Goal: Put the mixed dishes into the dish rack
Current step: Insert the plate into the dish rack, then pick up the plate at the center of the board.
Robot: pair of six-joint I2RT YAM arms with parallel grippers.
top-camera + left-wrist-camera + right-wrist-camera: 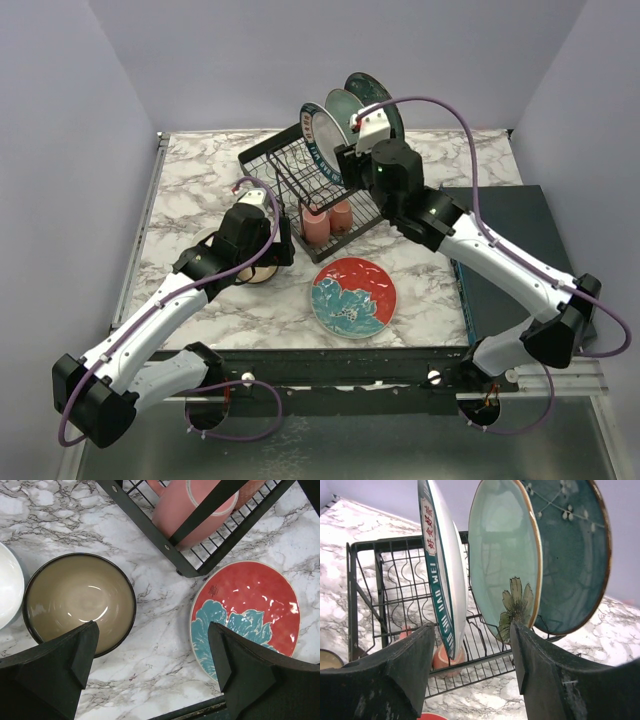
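Note:
The black wire dish rack (290, 175) holds three upright plates: a white one with a teal rim (442, 575), a pale green flowered one (505, 555) and a dark teal one (570, 555). Two pink mugs (327, 222) stand on its lower tray. My right gripper (472, 650) is open just in front of the white plate's lower edge and holds nothing. A red plate with a teal flower (353, 297) lies flat on the marble. My left gripper (152, 645) hangs open between a dark bowl with a tan inside (80, 602) and the red plate (247, 612).
A white bowl (7, 597) sits at the left beside the dark bowl. A dark teal flat slab (505, 250) lies on the right side of the table under the right arm. The rack's black frame (150, 527) stands just beyond the left gripper.

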